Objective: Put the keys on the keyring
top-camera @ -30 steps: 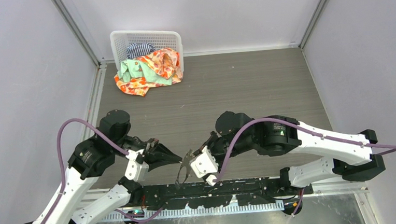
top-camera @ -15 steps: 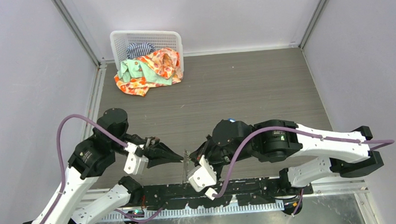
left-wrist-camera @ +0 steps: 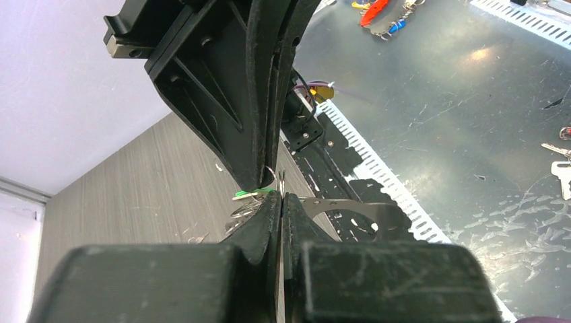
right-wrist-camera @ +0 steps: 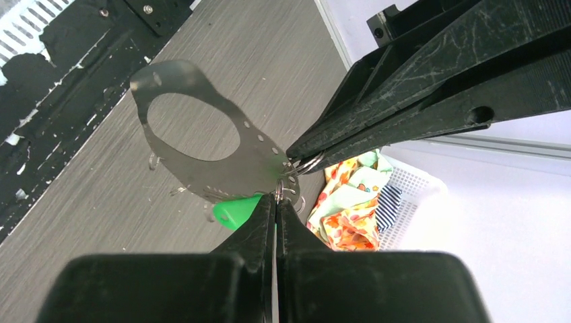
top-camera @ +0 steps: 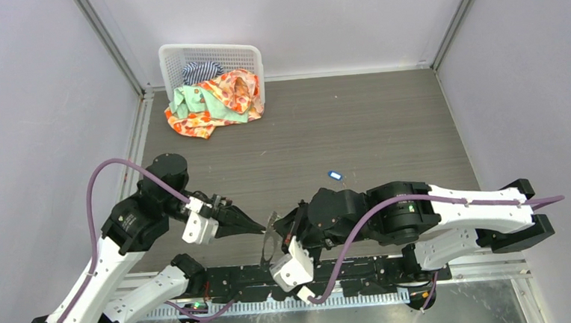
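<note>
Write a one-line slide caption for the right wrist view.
Left tool pinches the keyring by a thin wire ring at its edge; right tool, shut, tips at the green key beneath.

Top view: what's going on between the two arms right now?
The left gripper and the right gripper are each shut on a thin wire ring at the rim of the flat silvery metal keyring, holding it up between them near the front of the grey wood-grain table. The small green plastic-headed key sits under that rim; whether it is threaded on is unclear. The small blue plastic-headed key lies alone on the table, not yet on the ring.
</note>
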`<state>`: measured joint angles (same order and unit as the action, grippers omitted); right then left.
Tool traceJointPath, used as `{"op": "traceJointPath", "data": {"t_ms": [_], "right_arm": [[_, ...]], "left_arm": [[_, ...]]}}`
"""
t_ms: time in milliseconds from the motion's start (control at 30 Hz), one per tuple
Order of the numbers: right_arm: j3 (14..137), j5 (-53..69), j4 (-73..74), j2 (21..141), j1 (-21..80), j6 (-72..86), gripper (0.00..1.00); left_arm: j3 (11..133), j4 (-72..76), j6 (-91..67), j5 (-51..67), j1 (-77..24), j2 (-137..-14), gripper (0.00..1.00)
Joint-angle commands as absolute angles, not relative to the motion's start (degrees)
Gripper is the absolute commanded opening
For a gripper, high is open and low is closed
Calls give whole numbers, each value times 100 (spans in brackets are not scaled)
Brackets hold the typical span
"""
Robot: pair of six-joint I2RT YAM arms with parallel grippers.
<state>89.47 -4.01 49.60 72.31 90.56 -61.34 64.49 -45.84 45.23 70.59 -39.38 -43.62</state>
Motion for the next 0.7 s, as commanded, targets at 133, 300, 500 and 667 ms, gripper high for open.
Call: {"op": "traceJointPath", "data": {"t_ms": [133,300,500,667], "right_arm": [[9246,-815,5205,7113,9274,-6416,1],[9256,-853,5255,7066,9287,-6510,1],[9117,-994,5039,6989,9282,-6618,1],[9176,-987,5093,6970,9282,-6675,1]], "left_arm": [[6615,-4499,4397,7120,-3961,-4391,0],[6601,-4498,4395,7080,-3955,-4438,0],[6601,-4518,4446,7072,-3955,-4509,0],[6554,-4595,4524,7041,-3955,-4516,0]]}}
